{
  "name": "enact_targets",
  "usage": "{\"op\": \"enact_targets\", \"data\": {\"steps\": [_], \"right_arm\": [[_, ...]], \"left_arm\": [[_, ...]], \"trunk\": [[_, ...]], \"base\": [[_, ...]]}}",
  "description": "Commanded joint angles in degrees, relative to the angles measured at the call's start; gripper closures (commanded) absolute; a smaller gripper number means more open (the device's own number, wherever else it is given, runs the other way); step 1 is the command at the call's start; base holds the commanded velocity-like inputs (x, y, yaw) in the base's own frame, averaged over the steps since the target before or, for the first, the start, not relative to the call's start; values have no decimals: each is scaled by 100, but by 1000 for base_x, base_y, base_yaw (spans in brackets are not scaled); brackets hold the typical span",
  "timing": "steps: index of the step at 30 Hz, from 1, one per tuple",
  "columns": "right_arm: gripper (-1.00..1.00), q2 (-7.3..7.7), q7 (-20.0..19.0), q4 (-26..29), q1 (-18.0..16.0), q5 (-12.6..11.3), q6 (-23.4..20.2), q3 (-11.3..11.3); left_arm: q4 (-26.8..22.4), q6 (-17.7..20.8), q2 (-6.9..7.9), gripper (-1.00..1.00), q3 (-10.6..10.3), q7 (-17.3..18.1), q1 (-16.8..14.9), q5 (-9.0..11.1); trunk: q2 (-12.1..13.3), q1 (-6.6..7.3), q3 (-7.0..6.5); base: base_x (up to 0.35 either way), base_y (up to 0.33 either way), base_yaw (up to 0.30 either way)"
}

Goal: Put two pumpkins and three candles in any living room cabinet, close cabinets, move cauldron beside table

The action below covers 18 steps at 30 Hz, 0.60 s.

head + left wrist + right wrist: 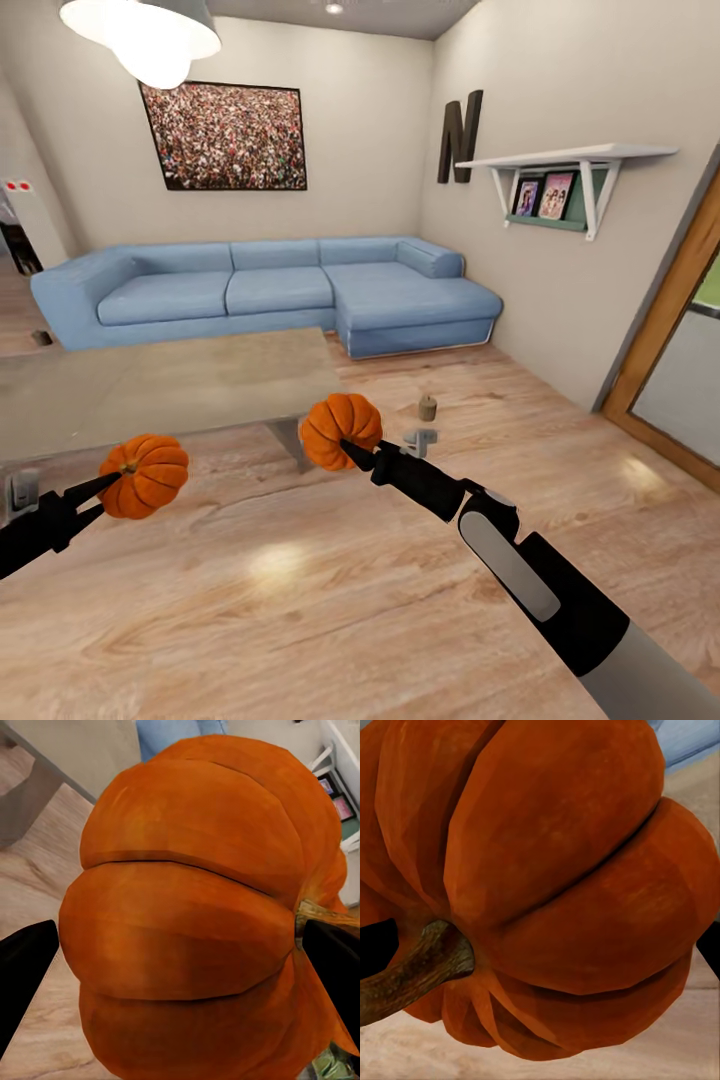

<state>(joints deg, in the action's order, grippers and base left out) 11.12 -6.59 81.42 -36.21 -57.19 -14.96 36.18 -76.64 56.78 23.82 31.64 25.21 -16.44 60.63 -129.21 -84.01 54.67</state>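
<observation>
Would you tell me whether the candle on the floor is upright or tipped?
Upright: the candle stands on its flat base on the wooden floor.

A home living room: blue sectional sofa [270,290] along the far wall beyond both jaws, framed crowd picture [225,135] above it, pendant lamp [145,35], wall shelf [570,165] with photos, letter N [460,135], wooden floor [330,590] beneath.

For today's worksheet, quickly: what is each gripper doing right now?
Left gripper: closed on a pumpkin.
Right gripper: closed on the other pumpkin.
</observation>
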Motion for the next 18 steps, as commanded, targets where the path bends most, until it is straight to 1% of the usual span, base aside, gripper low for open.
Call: {"op": "enact_targets", "data": {"steps": [1, 11, 18], "right_arm": [[100, 5, 8, 6, -2, -47, -15, 3], [100, 5, 8, 6, -4, -47, -15, 4], [100, 5, 8, 6, -4, -47, -15, 4]], "left_arm": [[0, 44, -4, 100, 7, 28, -8, 35], [0, 44, 0, 100, 6, 28, -8, 36], [0, 44, 0, 100, 8, 28, -8, 36]], "trunk": [[39, 24, -18], [440, 243, -244], [440, 243, -276]], "base": [[0, 0, 230], [0, 0, 230], [0, 0, 230]]}}
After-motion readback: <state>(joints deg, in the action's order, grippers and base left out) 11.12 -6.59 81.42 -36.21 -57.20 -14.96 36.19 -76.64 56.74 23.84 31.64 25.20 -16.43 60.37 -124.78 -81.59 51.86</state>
